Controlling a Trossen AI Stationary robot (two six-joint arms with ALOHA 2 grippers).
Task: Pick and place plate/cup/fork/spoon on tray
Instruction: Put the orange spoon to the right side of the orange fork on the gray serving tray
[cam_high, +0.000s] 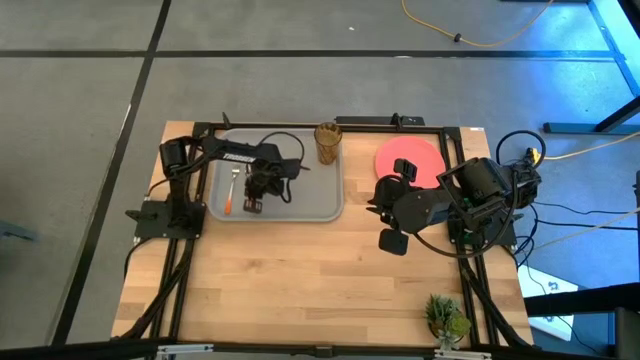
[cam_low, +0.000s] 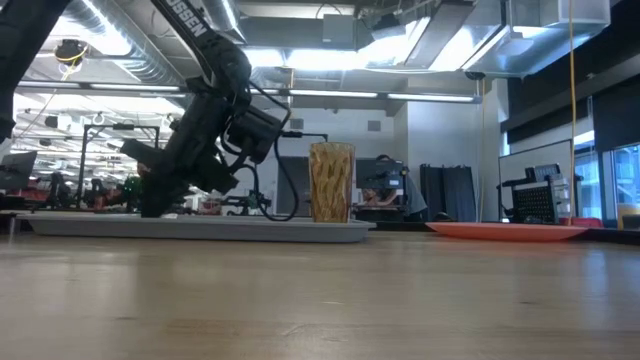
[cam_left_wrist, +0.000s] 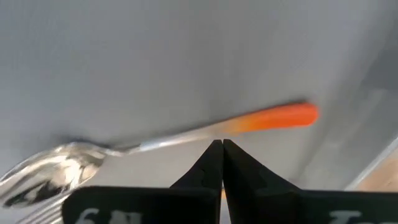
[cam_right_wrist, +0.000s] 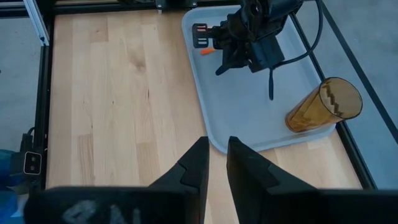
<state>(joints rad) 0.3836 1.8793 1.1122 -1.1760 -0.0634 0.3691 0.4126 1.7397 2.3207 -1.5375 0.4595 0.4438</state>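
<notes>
- The big flat grey plastic tray (cam_high: 325, 205) sits at the far left of the wooden table (cam_high: 300, 280).
- The left gripper (cam_high: 254, 206) is down on the tray, its fingers (cam_left_wrist: 214, 163) pressed together and holding nothing.
- A small silver utensil with an orange handle (cam_left_wrist: 186, 130) lies on the tray just past those fingers.
- The see-through brown ribbed cup (cam_high: 328, 142) stands in the tray's far right corner.
- The round coral-red plate (cam_high: 409, 160) lies on the table right of the tray.
- The right gripper (cam_right_wrist: 214, 163) hangs over the table near the tray, its fingers a little apart and empty.

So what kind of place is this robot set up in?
Probably a robotics lab or workshop: the low view shows exposed ceiling ducts, strip lights and equipment racks behind the wooden table, which sits in a black metal frame.
</notes>
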